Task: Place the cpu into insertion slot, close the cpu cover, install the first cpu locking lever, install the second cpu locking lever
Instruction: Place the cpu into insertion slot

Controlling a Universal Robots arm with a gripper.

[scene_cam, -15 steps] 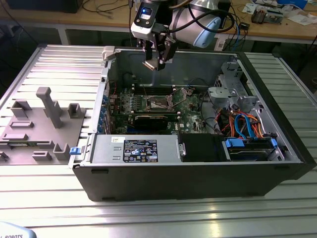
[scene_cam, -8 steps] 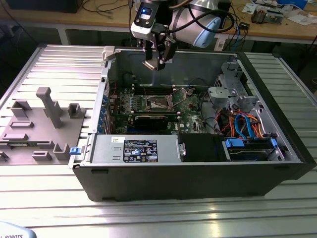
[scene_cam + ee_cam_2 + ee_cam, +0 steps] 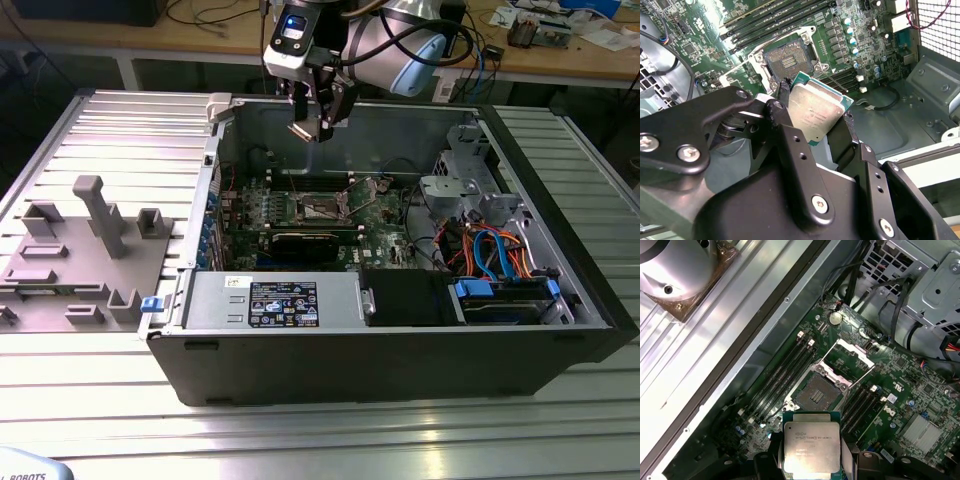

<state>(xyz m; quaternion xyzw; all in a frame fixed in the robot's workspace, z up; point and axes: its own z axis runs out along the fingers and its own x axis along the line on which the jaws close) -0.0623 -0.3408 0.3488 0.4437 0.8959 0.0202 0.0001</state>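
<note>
Gripping the cpu (image 3: 812, 447) by two opposite edges, the gripper (image 3: 815, 109) is seen clenched on it, and the chip's pale metal face is turned toward both wrist cameras.

The chief risk is judged to be a misaligned seat. The cpu is held at a tilt in the second wrist view. If it were lowered crooked or rotated against the socket (image 3: 816, 394), a corner could be driven into the contact field and pins could be bent.

A second risk is judged to lie in the thin grip. Little edge is caught between the fingers, so the chip could be twisted or dropped onto the motherboard (image 3: 900, 390) by a jolt.

A third is the cover (image 3: 850, 357), which is raised off the socket just beside it. It could be struck by a finger or by the chip if the approach were made from that side.

As to place, the cpu is held between the fingertips. In the exterior view it is carried above the open case (image 3: 350, 360), near the far wall and well clear of the board. The socket is uncovered and bare, apart from the chip, so nothing is seated yet. The case rests on the ribbed worktop (image 3: 110, 130).
</note>
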